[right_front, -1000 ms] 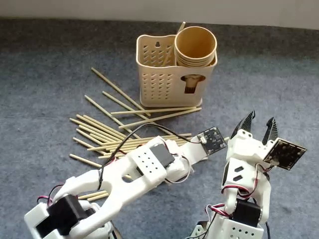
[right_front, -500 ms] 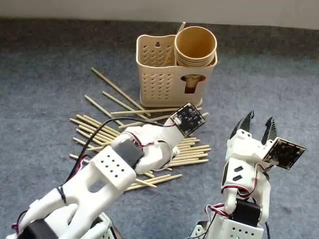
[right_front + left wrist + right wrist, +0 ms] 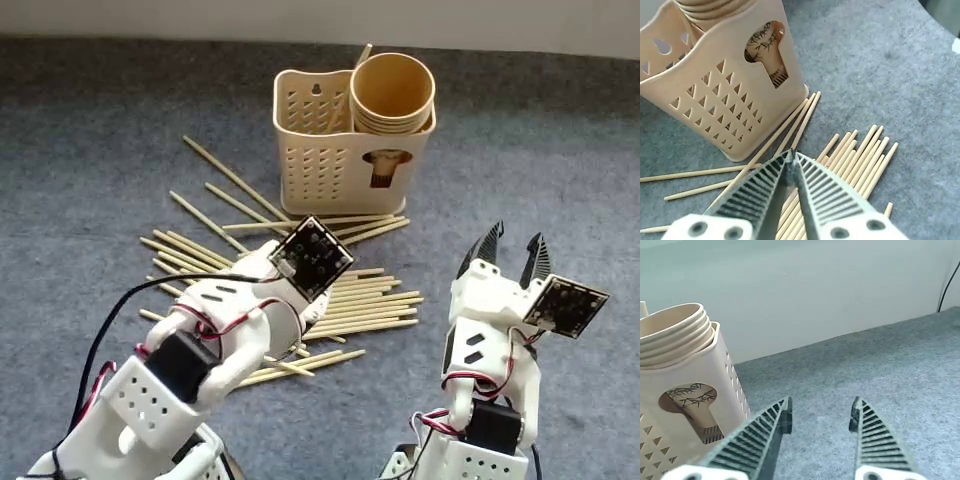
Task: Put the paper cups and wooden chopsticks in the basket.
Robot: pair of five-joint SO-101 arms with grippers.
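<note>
Chopsticks of pale wood (image 3: 372, 300) lie loose on the grey felt bench (image 3: 90, 150); stacked tan paper cups (image 3: 392, 92) sit in the beige perforated basket (image 3: 320, 165). Left pincer (image 3: 791, 156), closed on nothing, hangs over the sticks, probably pre-grasp; its wrist view shows jaw contact, the high view the whole spread. Right pincer (image 3: 821, 415) stands open, aside.

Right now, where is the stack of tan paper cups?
In the high view, the stack of tan paper cups sits in the right-hand compartment of the cream perforated plastic basket, at the table's far side beyond the scattered wooden chopsticks.
</note>
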